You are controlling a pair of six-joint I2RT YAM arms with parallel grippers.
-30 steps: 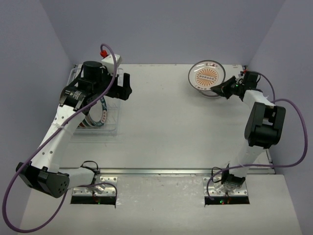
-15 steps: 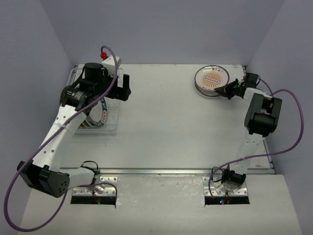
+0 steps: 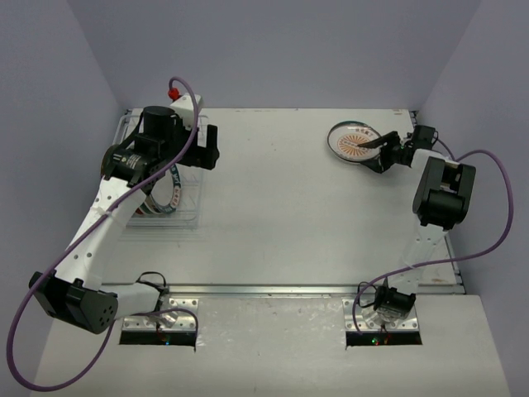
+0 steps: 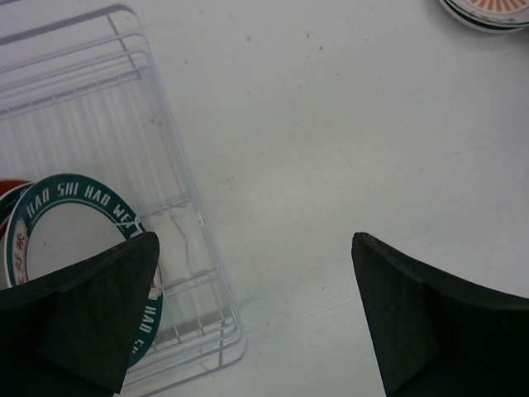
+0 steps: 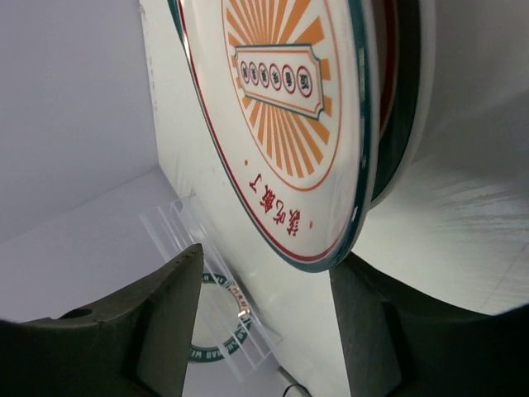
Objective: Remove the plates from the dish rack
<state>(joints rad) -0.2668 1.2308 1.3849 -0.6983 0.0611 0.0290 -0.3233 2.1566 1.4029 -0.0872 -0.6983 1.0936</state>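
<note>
Dish rack | holds green-rimmed plate, red-rimmed plate | sunburst plate outside

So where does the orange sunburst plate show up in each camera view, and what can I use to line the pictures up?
Top external: the orange sunburst plate lies at the far right of the table.
Left wrist: only a sliver shows in the top right corner.
Right wrist: it fills the upper middle, close up and tilted.
Shared landmark: the dish rack, seen in all three views.
</note>
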